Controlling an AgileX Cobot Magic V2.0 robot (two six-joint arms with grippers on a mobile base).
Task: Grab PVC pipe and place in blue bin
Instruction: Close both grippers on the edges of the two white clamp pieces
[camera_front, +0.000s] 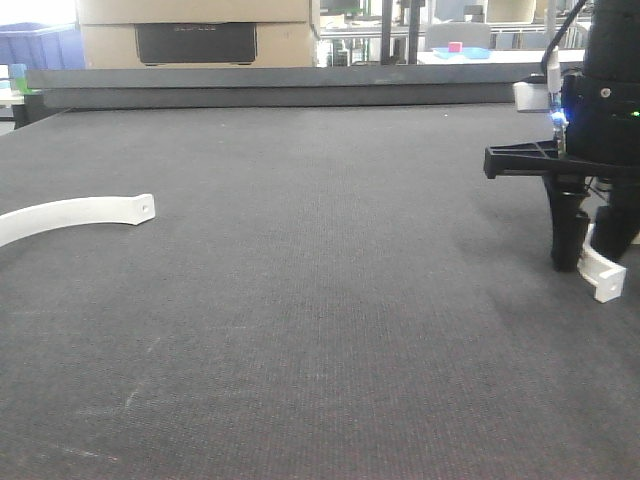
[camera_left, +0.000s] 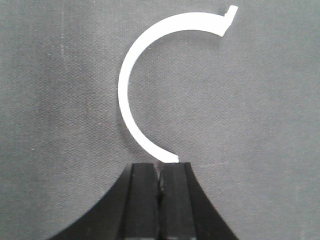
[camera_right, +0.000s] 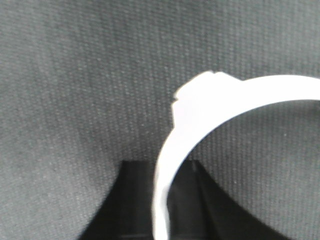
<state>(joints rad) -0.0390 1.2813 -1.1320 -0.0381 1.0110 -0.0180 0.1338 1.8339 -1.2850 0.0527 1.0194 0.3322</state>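
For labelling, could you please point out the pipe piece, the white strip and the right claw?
pipe piece (camera_front: 607, 280): front view, tab end.
white strip (camera_front: 80, 210): front view, mid-arc.
right claw (camera_front: 588, 255): front view, between fingertips.

Soft, even light covers the dark grey woven mat (camera_front: 300, 300); the front view's upper left blows out. The small white plastic C-shaped half-ring (camera_right: 240, 95) is blurred and glaring.

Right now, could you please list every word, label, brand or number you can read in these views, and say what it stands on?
Nothing here reads clearly.
On the cardboard box, the dark panel bears faint lettering, too blurred to read.
On the PVC pipe, the white arc strip and the dark mat, no text is visible.
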